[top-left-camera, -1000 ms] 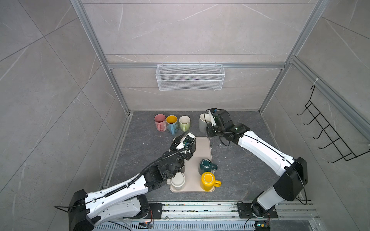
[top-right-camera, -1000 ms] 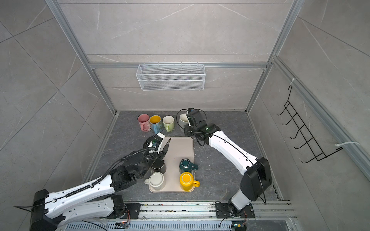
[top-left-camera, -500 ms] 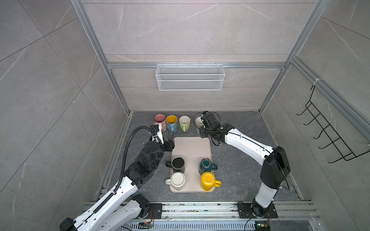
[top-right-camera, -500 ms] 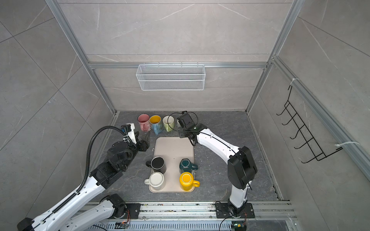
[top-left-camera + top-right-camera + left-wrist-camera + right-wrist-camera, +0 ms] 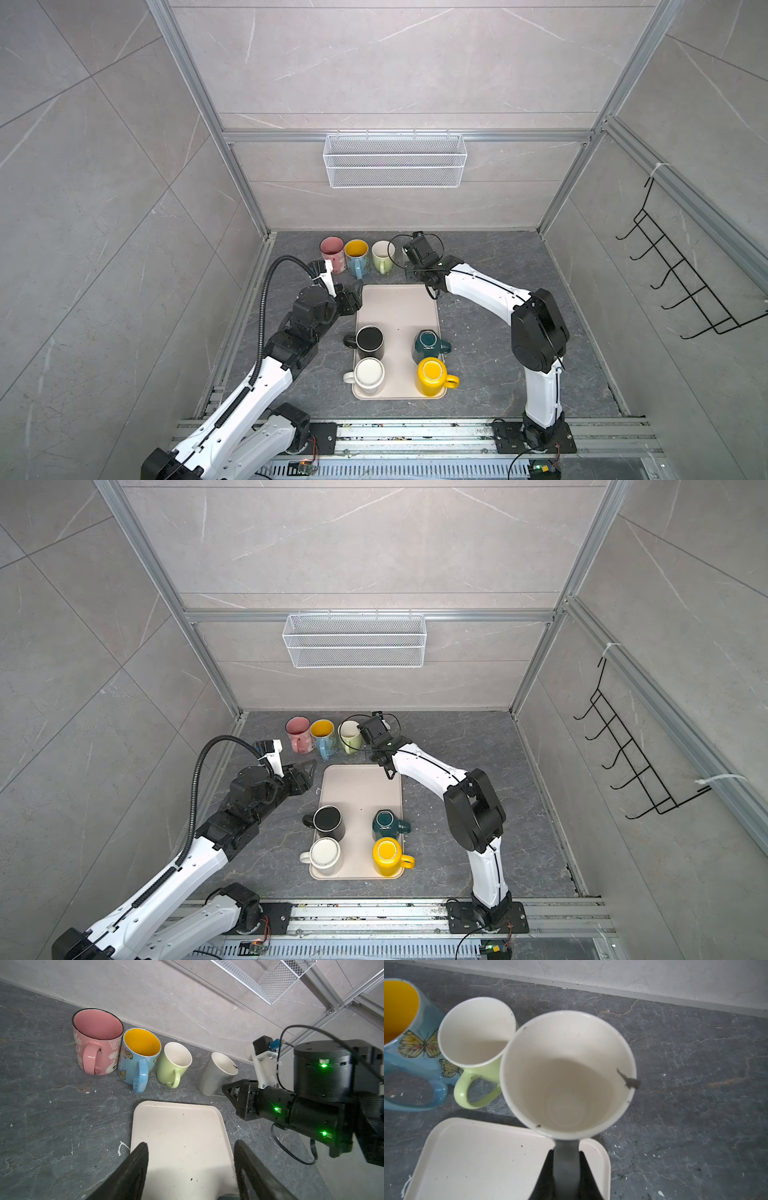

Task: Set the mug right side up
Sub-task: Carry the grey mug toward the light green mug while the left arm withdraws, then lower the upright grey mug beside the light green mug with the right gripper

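In both top views the tray (image 5: 399, 307) is carrying four mugs. The black mug (image 5: 370, 338) and white mug (image 5: 369, 372) are standing mouth down. The teal mug (image 5: 428, 343) and yellow mug (image 5: 430, 372) are showing their bases. Behind the tray, the pink mug (image 5: 332, 249), blue mug (image 5: 356, 251) and green mug (image 5: 381, 254) are standing in a row, mouths up. The left gripper (image 5: 358, 291) is hovering at the tray's far left corner. The right gripper (image 5: 376, 750) is reaching in just beside the green mug, hiding what it is holding.

In the left wrist view the left gripper's fingers (image 5: 135, 1167) are standing apart over bare tray, gripping nothing. The grey mug (image 5: 216, 1074) is sitting mouth up and tilted, near the green mug, with the right gripper at its handle side. Whether its base is touching the floor cannot be told.

In the right wrist view the grey mug is showing a white inside with a dark mark near the rim. Its handle (image 5: 566, 1163) is running between the right gripper's fingers (image 5: 546, 1172), which are clamping it.
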`<state>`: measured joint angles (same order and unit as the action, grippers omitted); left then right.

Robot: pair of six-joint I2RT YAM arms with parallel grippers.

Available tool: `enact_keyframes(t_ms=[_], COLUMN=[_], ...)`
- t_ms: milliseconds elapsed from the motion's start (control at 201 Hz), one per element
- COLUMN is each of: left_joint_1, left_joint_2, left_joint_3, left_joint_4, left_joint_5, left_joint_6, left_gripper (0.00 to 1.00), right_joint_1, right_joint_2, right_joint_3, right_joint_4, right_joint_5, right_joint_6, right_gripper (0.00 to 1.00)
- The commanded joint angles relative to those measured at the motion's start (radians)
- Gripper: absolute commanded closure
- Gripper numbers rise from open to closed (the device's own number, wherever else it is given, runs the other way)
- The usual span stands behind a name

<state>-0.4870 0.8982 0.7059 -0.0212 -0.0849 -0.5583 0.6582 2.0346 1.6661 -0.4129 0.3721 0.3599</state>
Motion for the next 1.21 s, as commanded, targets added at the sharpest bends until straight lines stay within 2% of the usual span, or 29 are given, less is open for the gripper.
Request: enact_keyframes(t_ms=[0, 463, 1200], left_joint_1=[0.010, 0.020, 0.025], left_joint_2=[-0.017, -0.069, -0.097], left_joint_3=[-0.008, -0.029, -0.048], left_joint_4=[0.043, 0.022, 0.003], left_joint_5=[0.031, 0.011, -0.016], left_joint_6=[-0.015, 0.004, 0.010], left_gripper=[0.32, 0.31, 0.30], right_joint_1=[0.004, -0.003, -0.025], right_joint_2=[0.028, 0.164, 0.289], right_joint_3=[0.070, 0.177, 0.291], right_joint_4=[0.089, 0.094, 0.067], right_joint_5=[0.053, 0.100, 0.050], right_joint_6=[0.027, 0.042, 0.066], right_gripper=[1.00, 1.00, 1.00])
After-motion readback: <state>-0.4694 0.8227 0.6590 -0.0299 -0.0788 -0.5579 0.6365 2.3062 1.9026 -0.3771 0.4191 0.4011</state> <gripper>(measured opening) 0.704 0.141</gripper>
